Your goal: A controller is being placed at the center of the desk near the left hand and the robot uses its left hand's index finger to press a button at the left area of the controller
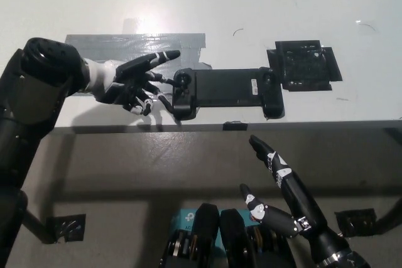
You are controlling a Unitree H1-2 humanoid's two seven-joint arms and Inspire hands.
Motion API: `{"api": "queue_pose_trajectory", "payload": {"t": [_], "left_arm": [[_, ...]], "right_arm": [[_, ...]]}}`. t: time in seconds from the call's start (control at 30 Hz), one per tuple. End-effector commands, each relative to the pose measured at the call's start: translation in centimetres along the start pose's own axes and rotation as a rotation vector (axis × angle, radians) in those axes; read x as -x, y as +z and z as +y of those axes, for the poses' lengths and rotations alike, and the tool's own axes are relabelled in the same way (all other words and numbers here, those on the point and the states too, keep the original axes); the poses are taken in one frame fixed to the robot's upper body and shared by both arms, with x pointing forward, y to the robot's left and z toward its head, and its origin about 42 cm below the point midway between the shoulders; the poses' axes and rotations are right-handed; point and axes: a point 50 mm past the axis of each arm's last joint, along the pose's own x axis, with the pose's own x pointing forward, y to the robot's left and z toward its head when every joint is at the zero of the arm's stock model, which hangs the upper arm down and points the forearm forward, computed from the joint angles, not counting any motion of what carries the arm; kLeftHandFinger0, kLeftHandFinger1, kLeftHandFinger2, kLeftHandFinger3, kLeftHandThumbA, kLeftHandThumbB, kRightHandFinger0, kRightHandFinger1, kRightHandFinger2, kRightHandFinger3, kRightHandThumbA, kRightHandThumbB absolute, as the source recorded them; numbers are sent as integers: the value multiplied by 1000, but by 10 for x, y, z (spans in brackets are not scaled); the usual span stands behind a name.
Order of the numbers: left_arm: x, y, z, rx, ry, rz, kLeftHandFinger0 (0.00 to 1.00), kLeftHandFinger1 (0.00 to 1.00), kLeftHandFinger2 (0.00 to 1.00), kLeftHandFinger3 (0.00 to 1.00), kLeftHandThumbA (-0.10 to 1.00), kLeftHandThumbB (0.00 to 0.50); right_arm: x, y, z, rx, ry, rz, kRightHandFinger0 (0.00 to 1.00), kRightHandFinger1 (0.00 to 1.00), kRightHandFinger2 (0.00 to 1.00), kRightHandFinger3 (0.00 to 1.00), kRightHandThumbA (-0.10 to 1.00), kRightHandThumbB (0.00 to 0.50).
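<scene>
A black controller [227,90] lies lengthwise on the white desk [251,4], close to the front edge. My left hand [135,80] hovers just left of the controller's left grip. One finger [164,58] stretches out toward the grip's upper left corner; another points straight out above it, a third reaches toward its lower left corner, and the rest are curled loosely. It holds nothing. Whether the fingertip touches the controller I cannot tell. My right hand [286,196] rests below the desk edge at the lower right, fingers spread apart, empty.
A strip of grey tape [103,51] is stuck on the desk behind my left hand. A black square patch [304,65] sits right of the controller's far end. The desk's front edge [251,125] runs just below the controller.
</scene>
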Motion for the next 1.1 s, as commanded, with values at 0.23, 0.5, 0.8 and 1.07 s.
{"api": "queue_pose_trajectory", "payload": {"t": [0.23, 0.5, 0.8, 1.07], "left_arm": [[2, 27, 2, -33, 31, -25, 31, 220, 504, 1000, 1000, 493], [3, 29, 1, -51, 40, -18, 19, 202, 486, 1000, 1000, 500], [-10, 10, -14, -146, -15, 117, 11, 161, 490, 1000, 1000, 498], [-34, -23, -44, -408, -131, 348, 11, 235, 565, 1000, 1000, 500]], "right_arm": [[-6, 10, -1, -1, -3, -48, 1000, 1000, 1000, 1000, 481, 247], [-6, 12, -2, 0, -8, -48, 1000, 1000, 1000, 1000, 492, 250], [-8, 12, -1, 1, -6, -48, 1000, 1000, 1000, 1000, 497, 250], [-10, 12, -2, 7, 0, -51, 1000, 1000, 1000, 1000, 485, 246]]}}
